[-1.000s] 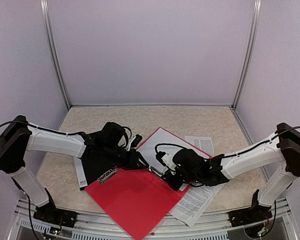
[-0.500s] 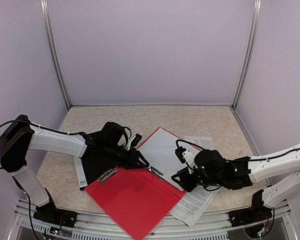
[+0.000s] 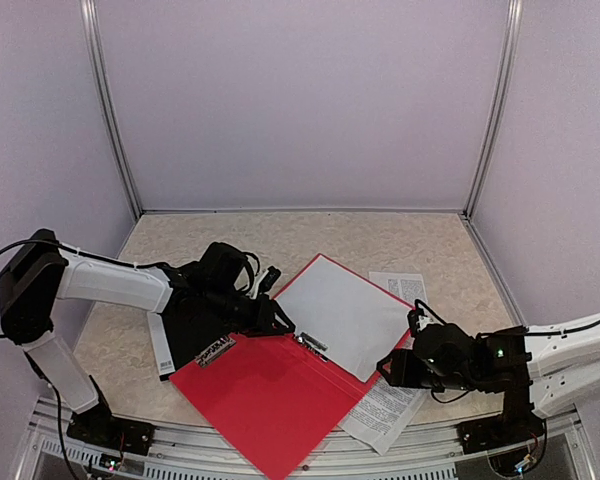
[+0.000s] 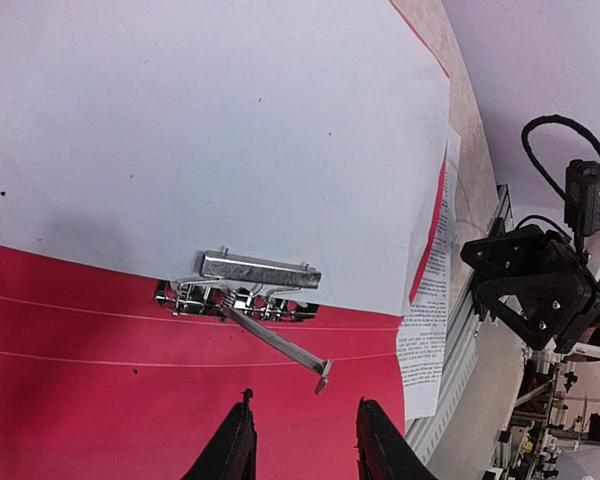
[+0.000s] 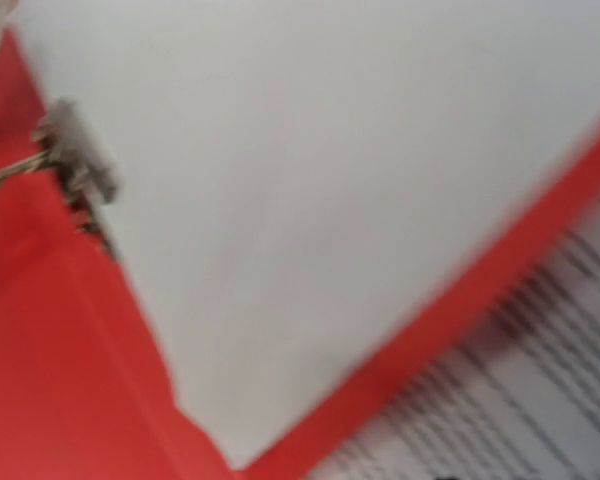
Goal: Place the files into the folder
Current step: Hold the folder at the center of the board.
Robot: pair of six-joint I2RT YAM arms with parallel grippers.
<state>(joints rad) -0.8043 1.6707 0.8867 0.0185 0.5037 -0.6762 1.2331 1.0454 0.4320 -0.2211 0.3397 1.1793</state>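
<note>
A red folder (image 3: 265,400) lies open on the table, and a blank white file (image 3: 345,315) rests on its far half. Another of the files, printed with text (image 3: 385,412), pokes out from under the folder's right edge. The metal clip (image 4: 250,285) sits at the spine with its lever (image 4: 280,345) raised. My left gripper (image 4: 306,402) is open over the red flap, just short of the lever's tip, with nothing between its fingers. My right gripper (image 3: 390,368) hovers over the folder's right corner. Its wrist view is blurred and shows only the blank file (image 5: 310,180), folder (image 5: 60,380), clip and printed file (image 5: 540,400).
A black flat item (image 3: 195,330) with a white label strip (image 3: 160,350) lies under the left arm, left of the folder. The metal rail (image 3: 280,470) runs along the table's near edge. Walls close in the left, right and back.
My right arm has pulled back to the right and nearer, from the clip area to the folder's right corner. The left arm has hardly moved.
</note>
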